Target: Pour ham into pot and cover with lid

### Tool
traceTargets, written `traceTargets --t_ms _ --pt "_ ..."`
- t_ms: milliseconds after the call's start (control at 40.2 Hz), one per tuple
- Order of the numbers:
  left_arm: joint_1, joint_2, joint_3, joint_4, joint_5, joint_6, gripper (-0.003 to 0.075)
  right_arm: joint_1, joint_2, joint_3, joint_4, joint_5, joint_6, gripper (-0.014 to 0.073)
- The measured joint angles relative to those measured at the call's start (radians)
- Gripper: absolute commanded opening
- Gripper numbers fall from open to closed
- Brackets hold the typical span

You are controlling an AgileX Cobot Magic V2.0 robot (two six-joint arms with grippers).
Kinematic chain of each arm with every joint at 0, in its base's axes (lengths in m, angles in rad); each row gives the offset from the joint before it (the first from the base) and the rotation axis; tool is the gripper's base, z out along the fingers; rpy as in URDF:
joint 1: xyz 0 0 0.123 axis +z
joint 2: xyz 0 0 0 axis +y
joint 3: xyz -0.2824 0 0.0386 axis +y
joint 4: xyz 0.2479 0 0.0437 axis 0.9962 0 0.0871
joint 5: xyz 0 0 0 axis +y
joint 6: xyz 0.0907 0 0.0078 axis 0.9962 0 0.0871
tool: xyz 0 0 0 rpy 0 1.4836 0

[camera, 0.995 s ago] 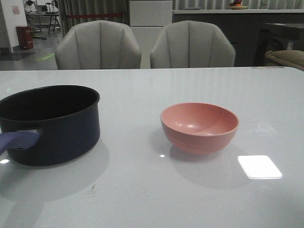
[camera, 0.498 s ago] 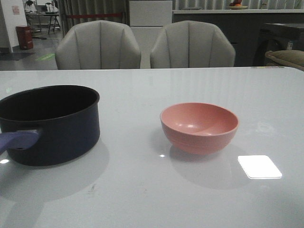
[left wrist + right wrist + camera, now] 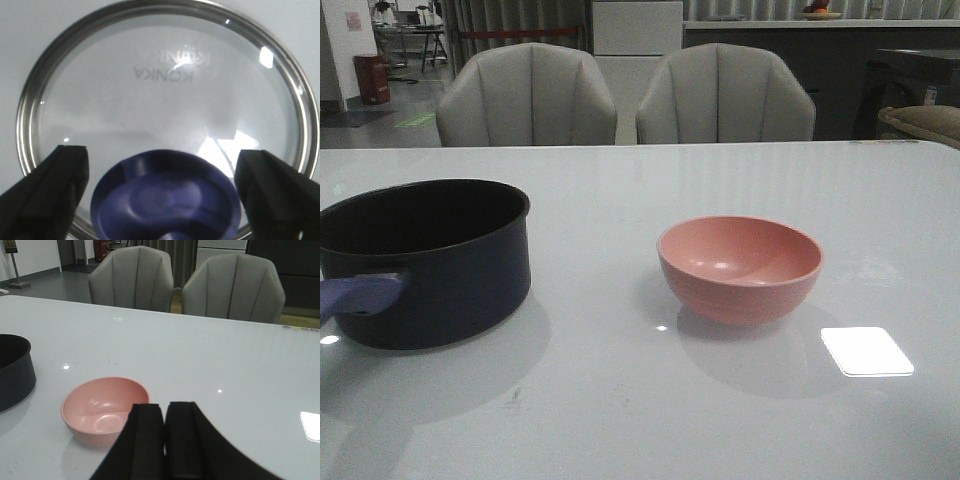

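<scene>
**No change on the bench, lid grab lined up**

Not a thing moved in the front view across the last second. Same pot (image 3: 430,260) on the left of the bench (image 3: 620,410), purple handle toward the camera. Same pink bowl (image 3: 740,268) well apart to its right. No arm in that view at all. Dead calm, then, and no visible progress on the pour.

Over to the left wrist view: left pincer (image 3: 162,172) spread wide, one dark finger on either side of the blue knob (image 3: 165,200), neither finger touching it, nothing held. Glass lid (image 3: 165,95) flat on the pale bench right beneath, metal rim all round. Outside the front view, though, so no telling where relative to the pot.

Right wrist view now: right pincer (image 3: 165,410) with its fingers pressed together, nothing between them, up off the bench and looking across at the bowl.

And the ham? Nowhere to be seen. Bowl interior plain pink in both views, no orange slices showing. Pot interior too dark to read, so impossible to say whether already poured.

Reading for the task: pot uncovered, lid not yet lifted. Judging by the left pincer's stance over the knob, a likely next step of closing on it and carrying the lid across. Worth watching: a small rounded knob, so a squeeze off centre risks a tilted lid.
</scene>
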Motion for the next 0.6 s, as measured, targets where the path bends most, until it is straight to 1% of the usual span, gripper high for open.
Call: traceTargets --t_ms 75,174,249,597 --pt "0.0 0.0 0.0 -0.001 -0.007 0.0 0.0364 0.0 0.0 0.0 0.0 0.0 0.0 0.015" --pt "0.0 0.0 -0.002 -0.001 -0.009 0.0 0.0311 0.0 0.0 0.0 0.0 0.0 0.0 0.015" --pt "0.0 0.0 -0.003 0.001 -0.013 0.0 0.0299 0.0 0.0 0.0 0.0 0.0 0.0 0.015" --pt "0.0 0.0 -0.003 0.011 -0.015 0.005 0.03 0.0 0.0 0.0 0.0 0.0 0.0 0.015"
